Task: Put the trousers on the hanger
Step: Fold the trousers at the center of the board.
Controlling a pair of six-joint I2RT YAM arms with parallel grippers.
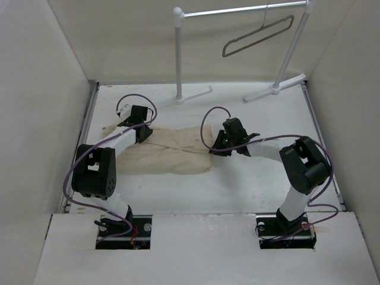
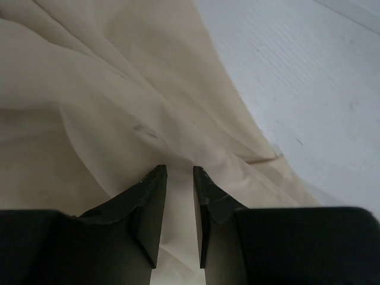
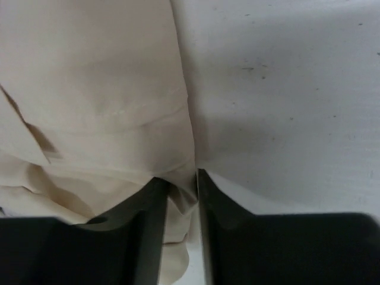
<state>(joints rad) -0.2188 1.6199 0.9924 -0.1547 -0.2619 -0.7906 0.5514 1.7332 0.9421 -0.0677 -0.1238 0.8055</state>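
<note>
Looking from the left, we find the left pincer [image 1: 144,135] down on the trousers [image 1: 172,151] near their left end, its arm reaching over the cloth. In its wrist view the two dark fingers [image 2: 148,202] stand close together with only a narrow slot between them, and beige cloth fills that slot, but we read it as still partly open, not yet gripping the trousers. The trousers lie across the middle of the white table [image 1: 255,184], running left to right and rumpled, with a pale end poking out beyond the left arm. At their right edge sits the right pincer [image 1: 218,148]. Its wrist view shows the edge of the cloth caught between its fingers [image 3: 151,219], the jaws drawn narrow around the fabric, with bare table to the right of them. Farther back and to the right, the hanger [image 1: 258,35] — thin and grey — hangs tilted by its hook from the rail of a white garment rack [image 1: 179,53], well apart from the trousers and from both pincers
</note>
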